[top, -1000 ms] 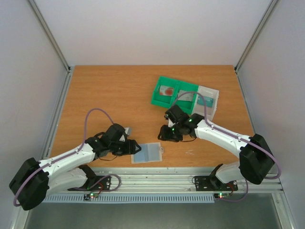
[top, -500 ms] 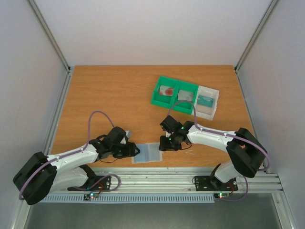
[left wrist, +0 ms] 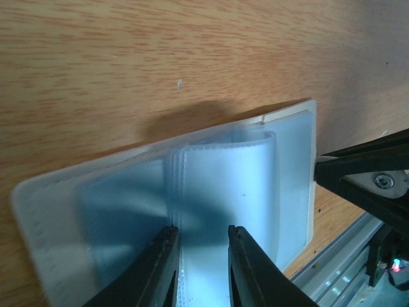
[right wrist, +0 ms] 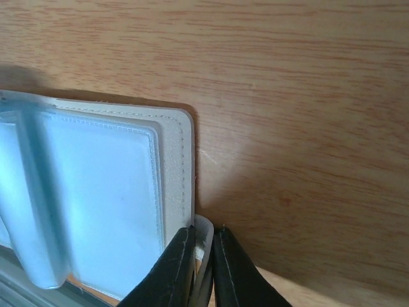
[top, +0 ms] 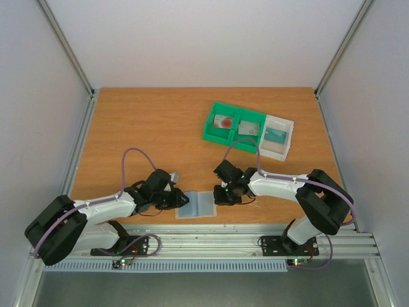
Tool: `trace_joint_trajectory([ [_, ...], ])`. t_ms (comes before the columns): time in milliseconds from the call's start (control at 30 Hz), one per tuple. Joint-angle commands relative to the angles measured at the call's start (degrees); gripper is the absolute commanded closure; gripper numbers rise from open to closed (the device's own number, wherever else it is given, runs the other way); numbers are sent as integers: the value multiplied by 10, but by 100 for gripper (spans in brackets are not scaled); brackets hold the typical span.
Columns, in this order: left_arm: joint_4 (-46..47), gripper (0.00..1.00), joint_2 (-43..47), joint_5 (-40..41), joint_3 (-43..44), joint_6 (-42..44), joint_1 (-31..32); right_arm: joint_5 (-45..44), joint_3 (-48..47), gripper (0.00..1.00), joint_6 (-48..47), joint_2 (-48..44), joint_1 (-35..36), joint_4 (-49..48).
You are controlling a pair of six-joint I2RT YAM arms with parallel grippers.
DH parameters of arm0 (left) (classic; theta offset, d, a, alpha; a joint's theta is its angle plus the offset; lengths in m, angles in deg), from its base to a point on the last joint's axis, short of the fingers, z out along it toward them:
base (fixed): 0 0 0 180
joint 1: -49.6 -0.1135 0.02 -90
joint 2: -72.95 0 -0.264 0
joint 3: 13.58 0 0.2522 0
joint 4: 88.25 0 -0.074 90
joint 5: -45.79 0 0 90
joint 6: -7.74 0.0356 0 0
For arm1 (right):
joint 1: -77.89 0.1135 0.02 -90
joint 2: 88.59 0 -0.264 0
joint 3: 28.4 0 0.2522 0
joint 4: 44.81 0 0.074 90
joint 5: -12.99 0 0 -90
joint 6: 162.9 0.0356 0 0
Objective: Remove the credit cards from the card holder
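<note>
Left pincer (left wrist: 203, 233) open over card holder, right pincer (right wrist: 204, 231) clamps it; green bin (top: 211, 135) holds, seemingly, two cards (top: 223, 121).

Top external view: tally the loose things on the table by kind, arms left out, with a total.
card holder: 1
credit cards: 3 (red-marked card, greyish card, teal card)
green bin: 1
white tray: 1
Total: 6
</note>
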Motion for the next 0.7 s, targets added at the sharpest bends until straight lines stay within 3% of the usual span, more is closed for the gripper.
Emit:
trace_joint_trajectory([
  [0,70,78,-22,-14,-11,-9,-1,-8,28,90,19,17,9,-33],
  [133,102,85,-32,-30,-14,-21,0,-17,30,92,26,12,9,-40],
  [267,64,83,-16,-11,-9,-25,-1,-68,31,93,33,-4,9,-19],
  [367,-9,73,19,24,2,-10,-1,-81,38,92,47,-23,9,-16],
  [533,-131,57,73,70,35,31,-1,-107,35,83,63,-51,9,9],
  [667,-182,39,115,70,63,62,-1,-114,13,70,43,-78,9,33],
])
